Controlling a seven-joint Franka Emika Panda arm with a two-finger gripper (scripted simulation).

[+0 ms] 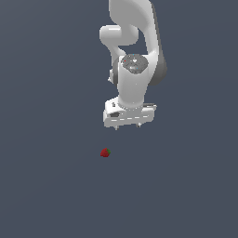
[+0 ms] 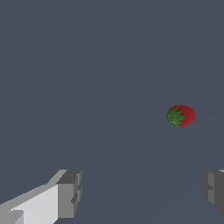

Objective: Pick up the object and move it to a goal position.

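Background: uniform dark slate-blue surface point(image 1: 46, 186).

We see the same flat blue-grey field fill both the exterior view and the wrist view, with no texture, seams or edges. We cannot tell floor from wall, since no horizon line shows. We note even, diffuse lighting, with only a faint diagonal tonal change across the surface in the wrist view.

A plain dark grey-blue surface point(image 1: 51, 186) carries, apparently, only one small red strawberry point(image 1: 105, 153).
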